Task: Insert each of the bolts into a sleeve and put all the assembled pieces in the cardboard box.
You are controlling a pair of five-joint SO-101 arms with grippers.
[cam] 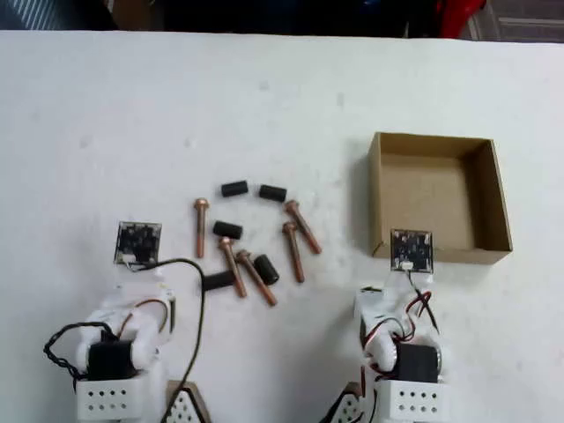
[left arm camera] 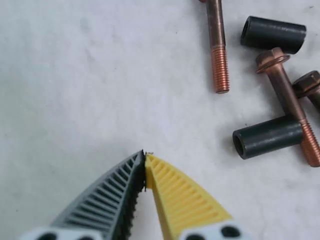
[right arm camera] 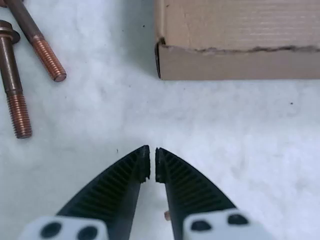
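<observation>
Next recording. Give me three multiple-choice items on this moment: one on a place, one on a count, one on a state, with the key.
1. Copper-coloured metal bolts on the white table: A) three; B) five; C) eight.
2. The open brown cardboard box sits: A) left of the bolts; B) beyond the right gripper; C) among the bolts.
3. The left gripper, grey and yellow fingers, is: A) shut, empty; B) shut on a bolt; C) wide open.
Key: 1 B, five lie loose; 2 B, its wall faces that gripper; 3 A, fingertips meet on nothing.
</observation>
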